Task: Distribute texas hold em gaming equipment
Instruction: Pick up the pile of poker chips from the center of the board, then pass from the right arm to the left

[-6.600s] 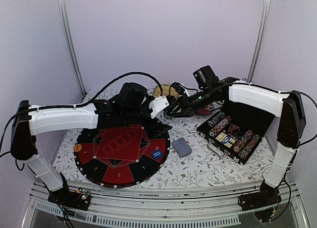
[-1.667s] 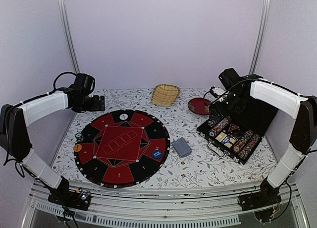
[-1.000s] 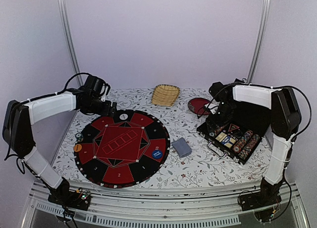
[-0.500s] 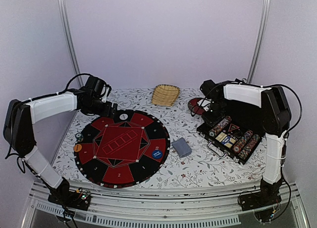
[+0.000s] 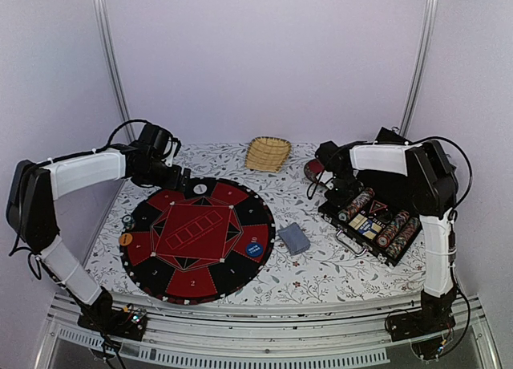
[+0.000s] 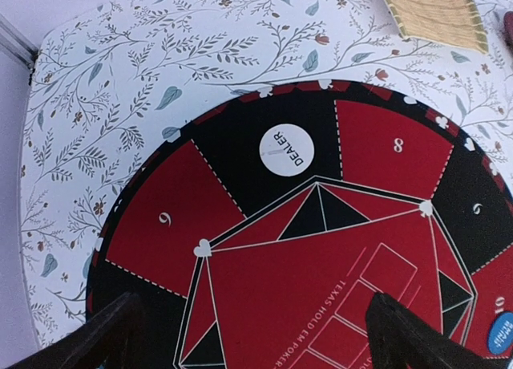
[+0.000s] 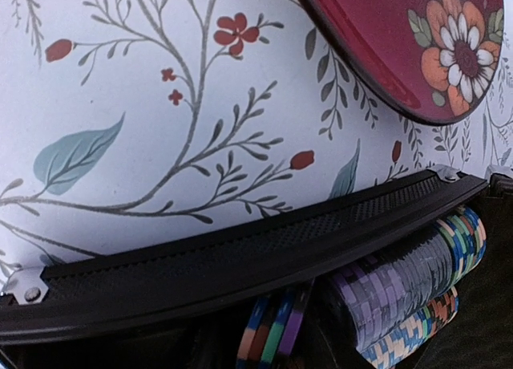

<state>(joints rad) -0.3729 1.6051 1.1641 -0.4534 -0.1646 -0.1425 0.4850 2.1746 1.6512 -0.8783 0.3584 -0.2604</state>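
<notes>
1. The striped round chips (image 7: 401,281) stand in rows in the open black case (image 7: 240,261). We judge them stiff and slick; pinch across the faces.
2. The right tool (image 5: 333,180) is at the case rim and we cannot tell its state; the left tool (image 6: 248,317) is agape and empty.

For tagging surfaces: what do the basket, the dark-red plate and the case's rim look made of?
Basket: woven straw or similar, matte; ribbed weave shows.
Plate: glossy, smooth, painted flower; lacquer, ceramic or plastic, cannot tell.
Case rim: black, finely textured, probably plastic or rubber, with metal-looking corner caps.
</notes>
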